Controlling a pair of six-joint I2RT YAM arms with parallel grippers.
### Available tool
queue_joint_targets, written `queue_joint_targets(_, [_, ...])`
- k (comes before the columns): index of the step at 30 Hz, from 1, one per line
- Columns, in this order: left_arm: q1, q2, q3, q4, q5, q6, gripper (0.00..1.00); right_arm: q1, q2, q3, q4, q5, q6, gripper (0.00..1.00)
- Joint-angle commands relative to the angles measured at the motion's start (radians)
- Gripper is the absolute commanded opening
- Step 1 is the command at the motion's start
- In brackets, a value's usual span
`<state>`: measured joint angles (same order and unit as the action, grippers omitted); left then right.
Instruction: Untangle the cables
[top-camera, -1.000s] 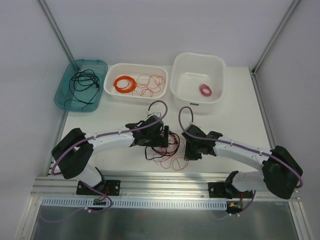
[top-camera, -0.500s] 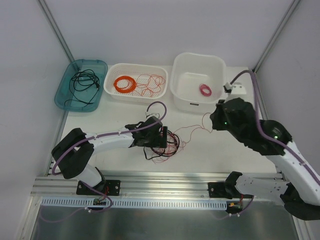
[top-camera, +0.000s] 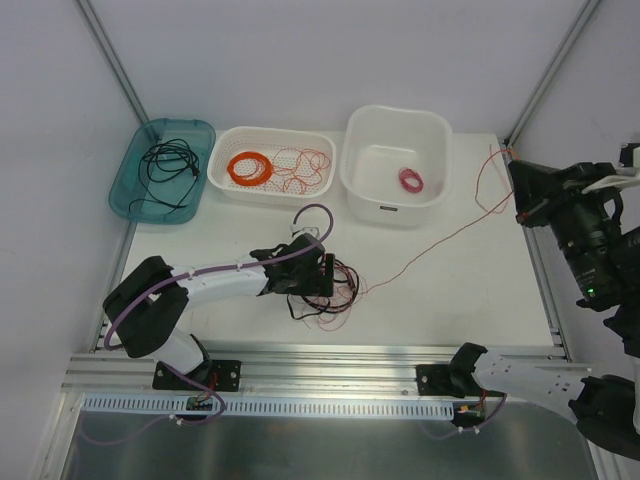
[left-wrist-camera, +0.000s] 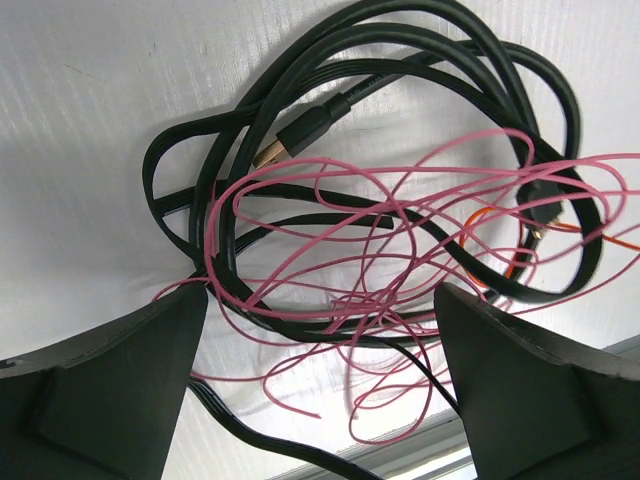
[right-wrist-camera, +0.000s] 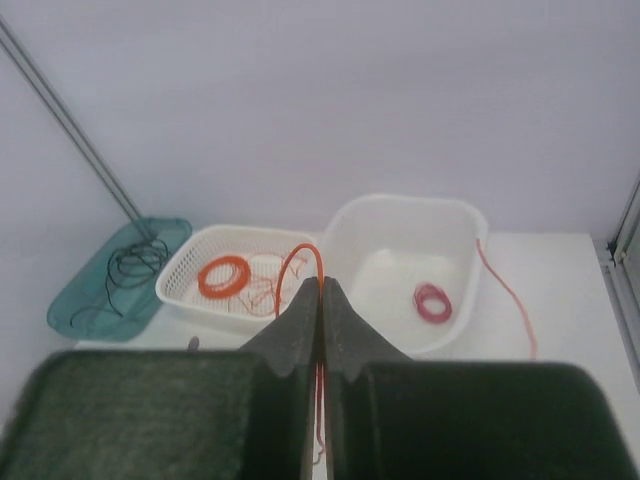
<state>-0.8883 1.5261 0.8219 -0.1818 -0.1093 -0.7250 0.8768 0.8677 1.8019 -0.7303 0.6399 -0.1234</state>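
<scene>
Right hand (right-wrist-camera: 320, 295) holds one orange-red wire (top-camera: 430, 250) drawn taut out of the cables (top-camera: 335, 292).
Its fingers are pressed together on the wire, which slants in a near-straight line over the counter (top-camera: 470, 300) to the tangle heaped near the front edge. The left hand (left-wrist-camera: 318, 300) sits over that heap with fingers spread to either side, pinching nothing. Since nothing clamps the heap, further pull could drag the whole tangle along or cinch the other loops into a knot.

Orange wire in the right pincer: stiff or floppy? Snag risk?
Probably floppy and light: the thin orange wire runs straight only where the right pincer holds it taut, curling loose beyond. Likely snags: its far end sits in the tangle.
</scene>
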Motion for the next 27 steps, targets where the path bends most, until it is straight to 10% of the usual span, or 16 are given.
queue_joint_targets(1, [0.014, 0.000, -0.018, -0.030, -0.021, -0.016, 0.99, -0.002, 0.004, 0.042, 0.203, 0.029, -0.123, 0.01])
queue_joint_targets(16, [0.017, -0.150, -0.023, -0.038, -0.006, 0.028, 0.99, -0.002, 0.021, -0.123, 0.135, 0.035, 0.003, 0.01])
queue_joint_targets(27, [-0.069, -0.406, -0.018, 0.171, 0.098, 0.453, 0.99, -0.002, 0.047, -0.253, 0.074, -0.155, 0.191, 0.01])
